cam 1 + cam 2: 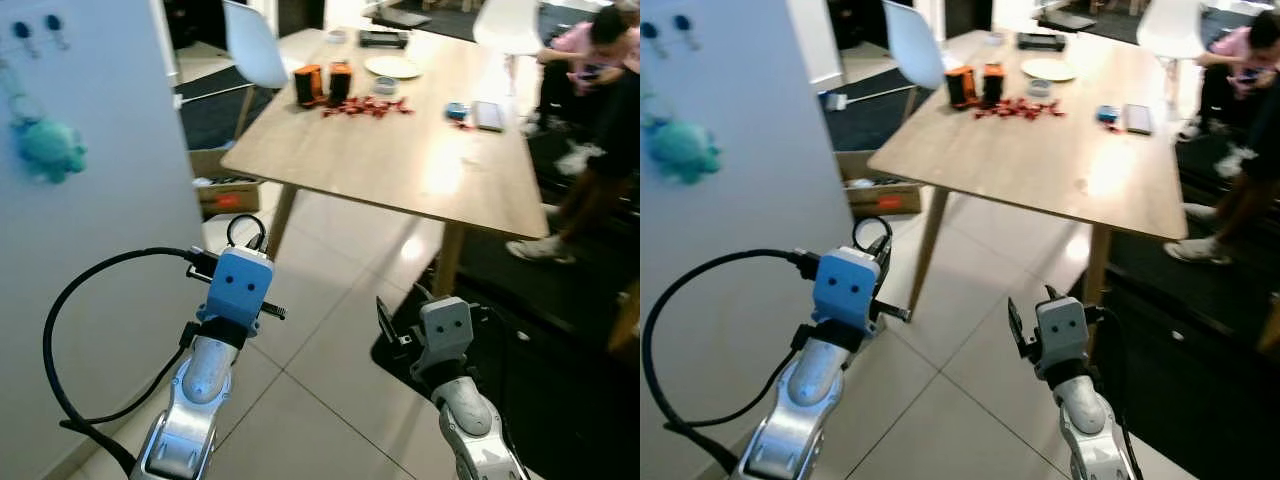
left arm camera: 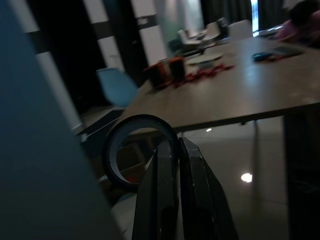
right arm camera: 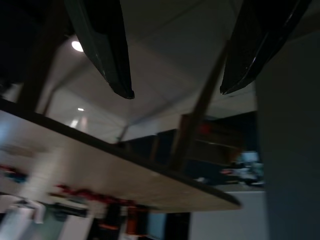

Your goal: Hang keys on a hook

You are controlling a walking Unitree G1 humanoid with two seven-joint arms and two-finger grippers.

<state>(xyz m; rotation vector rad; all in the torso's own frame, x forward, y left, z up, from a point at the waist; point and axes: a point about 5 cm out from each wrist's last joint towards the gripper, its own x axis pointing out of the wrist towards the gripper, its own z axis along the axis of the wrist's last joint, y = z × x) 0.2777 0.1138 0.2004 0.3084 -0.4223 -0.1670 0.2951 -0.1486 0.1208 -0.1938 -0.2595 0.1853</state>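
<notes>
My left gripper (image 2: 173, 143) is shut on a black key ring (image 2: 140, 119), which stands up above the blue wrist block (image 1: 240, 282). From the head, the key ring (image 1: 246, 229) is low and to the right of the white panel (image 1: 100, 200). Two small dark hooks (image 1: 22, 32) sit high on that panel at the upper left. Below them hangs a teal plush charm (image 1: 48, 148). My right gripper (image 3: 177, 92) is open with nothing between its fingers, held in front of the table, slightly above the height of its top.
A wooden table (image 1: 400, 160) stands ahead with orange-black items, red bits, a plate and a phone on it. A cardboard box (image 1: 225, 190) lies under its left corner. White chairs (image 1: 252, 45) stand behind, a seated person (image 1: 590, 60) is at the right, and a dark rug (image 1: 560, 330) lies at lower right.
</notes>
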